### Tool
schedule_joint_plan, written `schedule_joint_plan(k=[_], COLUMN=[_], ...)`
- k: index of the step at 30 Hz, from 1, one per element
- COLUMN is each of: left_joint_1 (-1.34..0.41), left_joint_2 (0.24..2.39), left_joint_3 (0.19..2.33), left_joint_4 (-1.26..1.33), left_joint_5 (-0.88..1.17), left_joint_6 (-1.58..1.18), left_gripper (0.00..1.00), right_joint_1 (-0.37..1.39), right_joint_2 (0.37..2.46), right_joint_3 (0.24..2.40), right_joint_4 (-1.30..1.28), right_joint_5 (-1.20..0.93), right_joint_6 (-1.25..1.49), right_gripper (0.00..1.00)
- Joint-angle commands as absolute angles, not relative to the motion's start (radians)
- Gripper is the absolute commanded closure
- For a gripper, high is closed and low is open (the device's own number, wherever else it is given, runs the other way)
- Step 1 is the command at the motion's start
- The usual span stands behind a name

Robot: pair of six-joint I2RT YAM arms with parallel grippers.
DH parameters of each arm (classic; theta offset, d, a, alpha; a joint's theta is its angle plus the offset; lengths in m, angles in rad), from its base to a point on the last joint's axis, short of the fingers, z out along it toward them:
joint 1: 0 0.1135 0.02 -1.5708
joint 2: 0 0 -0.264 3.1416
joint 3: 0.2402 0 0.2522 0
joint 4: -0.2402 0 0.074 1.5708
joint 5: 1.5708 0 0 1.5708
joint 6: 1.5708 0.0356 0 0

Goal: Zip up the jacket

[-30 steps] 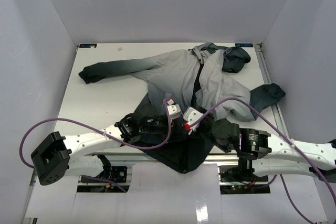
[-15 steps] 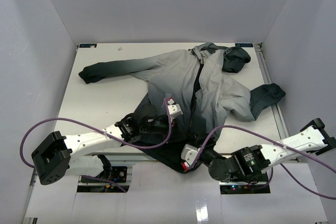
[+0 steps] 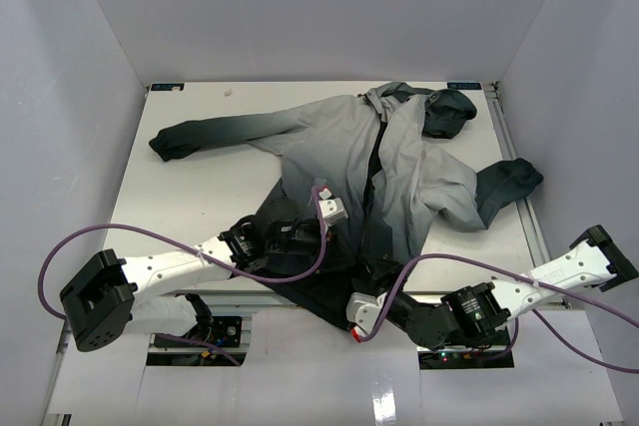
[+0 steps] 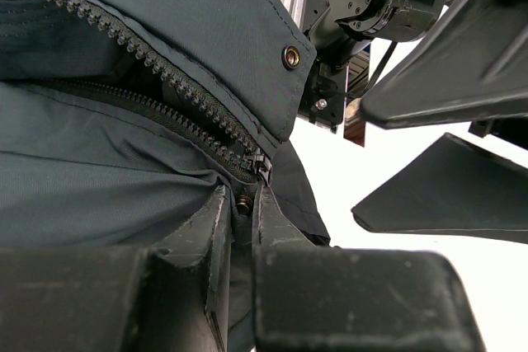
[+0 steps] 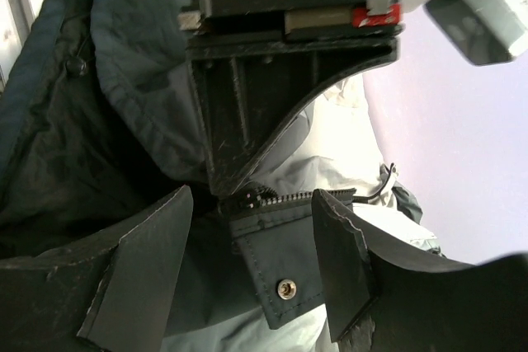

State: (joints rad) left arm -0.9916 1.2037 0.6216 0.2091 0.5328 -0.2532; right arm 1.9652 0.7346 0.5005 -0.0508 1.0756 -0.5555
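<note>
The jacket [image 3: 399,162] lies spread on the white table, light grey on the body and dark at the hem, which points toward the arms. My left gripper [image 4: 243,199] is shut on the dark hem fabric just below the zipper slider [image 4: 262,162]; in the top view it [image 3: 344,244] sits over the hem. The zipper teeth [image 4: 140,51] run apart above the slider. My right gripper [image 5: 252,195] is open at the table's near edge, its fingers on either side of the hem flap with a metal snap [image 5: 286,288], touching nothing. It faces the left gripper [image 5: 247,121].
The white table [image 3: 200,197] is boxed in by white walls on three sides. One sleeve [image 3: 200,134] reaches to the far left, the other [image 3: 504,182] to the right, with the hood [image 3: 449,112] at the back. Purple cables loop over both arms.
My right arm has moved a little lower and closer to the near edge, turning its gripper to face the hem. The left gripper has kept its hold and place.
</note>
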Motion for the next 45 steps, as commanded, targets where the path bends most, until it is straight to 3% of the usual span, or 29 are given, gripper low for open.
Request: schedule_joint_plan(k=[1, 21, 45], left_joint_1=[-0.997, -0.997, -0.997], left_joint_2=[1.189, 1.193, 1.206], left_joint_3=[0.662, 0.667, 0.670], left_joint_4=[0.213, 0.204, 0.202], left_joint_5=[0.572, 0.574, 0.576], left_joint_6=[-0.260, -0.261, -0.259], left_gripper=[1.00, 1.00, 1.00], right_joint_1=[1.973, 1.971, 1.968], right_joint_2=[0.729, 0.750, 0.819], right_joint_3=[0.478, 0.380, 0.366], right_joint_4=[0.021, 0.213, 0.223], right_joint_5=[1.081, 1.157, 1.180], right_joint_6=[-0.580, -0.741, -0.742], right_gripper=[0.34, 0.35, 0.43])
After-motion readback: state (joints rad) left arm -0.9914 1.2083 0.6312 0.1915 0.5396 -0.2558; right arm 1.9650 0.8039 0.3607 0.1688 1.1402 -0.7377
